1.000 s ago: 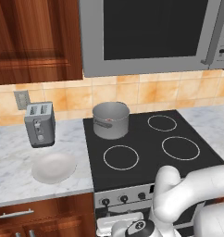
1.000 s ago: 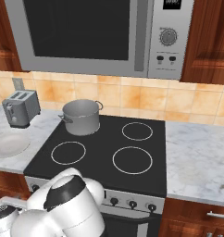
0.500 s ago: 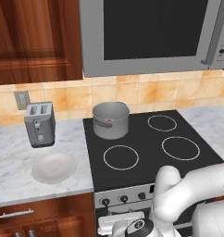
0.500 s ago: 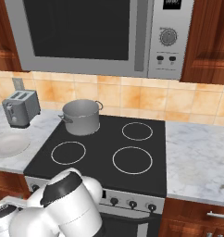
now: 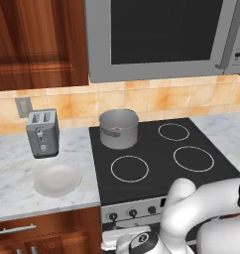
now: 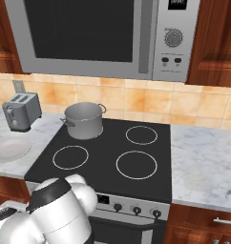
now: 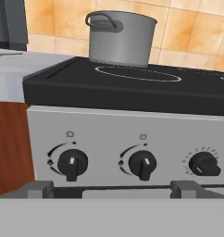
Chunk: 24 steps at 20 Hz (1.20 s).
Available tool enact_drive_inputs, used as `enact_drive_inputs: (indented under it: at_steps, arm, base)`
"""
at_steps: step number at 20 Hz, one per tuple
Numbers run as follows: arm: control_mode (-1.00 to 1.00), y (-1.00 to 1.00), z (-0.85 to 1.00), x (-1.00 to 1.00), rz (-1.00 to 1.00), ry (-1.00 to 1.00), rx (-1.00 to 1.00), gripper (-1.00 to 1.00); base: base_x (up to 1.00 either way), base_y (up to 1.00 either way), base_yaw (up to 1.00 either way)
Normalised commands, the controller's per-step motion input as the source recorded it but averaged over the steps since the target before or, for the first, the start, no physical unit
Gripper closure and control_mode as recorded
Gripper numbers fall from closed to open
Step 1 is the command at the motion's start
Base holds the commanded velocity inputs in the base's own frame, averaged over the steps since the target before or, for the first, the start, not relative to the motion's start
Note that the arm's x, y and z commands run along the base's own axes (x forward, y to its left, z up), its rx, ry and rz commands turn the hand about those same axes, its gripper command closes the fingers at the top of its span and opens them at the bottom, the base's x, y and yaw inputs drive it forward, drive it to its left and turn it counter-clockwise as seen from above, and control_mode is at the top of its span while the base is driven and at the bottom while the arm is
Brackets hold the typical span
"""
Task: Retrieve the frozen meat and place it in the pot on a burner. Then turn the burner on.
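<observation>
Directly ahead of your pincer [image 7: 112, 187], jaws spread wide and holding nothing, are the stove's black knobs [image 7: 72, 164]. Your pot [image 5: 119, 128] stands on the back left burner; nothing sits between it and the knobs. Left of the stove, the table [image 5: 13, 168] carries a toaster [image 5: 42, 132] and a white plate [image 5: 57, 179].

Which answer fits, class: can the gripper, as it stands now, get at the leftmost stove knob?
Probably yes. In the hand view the gripper faces the stove's front panel with jaws open, and the leftmost knob sits just ahead, slightly off to one side, with nothing between them.
</observation>
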Motion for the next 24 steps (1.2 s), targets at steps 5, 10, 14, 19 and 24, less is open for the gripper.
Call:
enact_drive_inputs:
  at_steps: [5, 10, 14, 19, 24]
  arm:
    - [-1.00, -0.38, -0.22, 0.44, 0.00, 0.00, 0.00, -1.00]
    - [-1.00, -0.56, -0.09, 0.20, 0.00, -0.01, 0.08, -1.00]
    - [-1.00, -0.39, -0.03, 0.07, 0.00, 0.00, 0.07, -1.00]
    - [-1.00, -0.42, 0.00, 0.23, 0.00, 0.00, 0.15, -1.00]
    - [-1.00, -0.36, 0.00, 0.39, 0.00, 0.00, 0.17, -1.00]
  base:
    - [0.00, 0.00, 0.00]
    - [0.00, 0.00, 0.00]
    - [0.00, 0.00, 0.00]
    - [0.00, 0.00, 0.00]
    - [0.00, 0.00, 0.00]
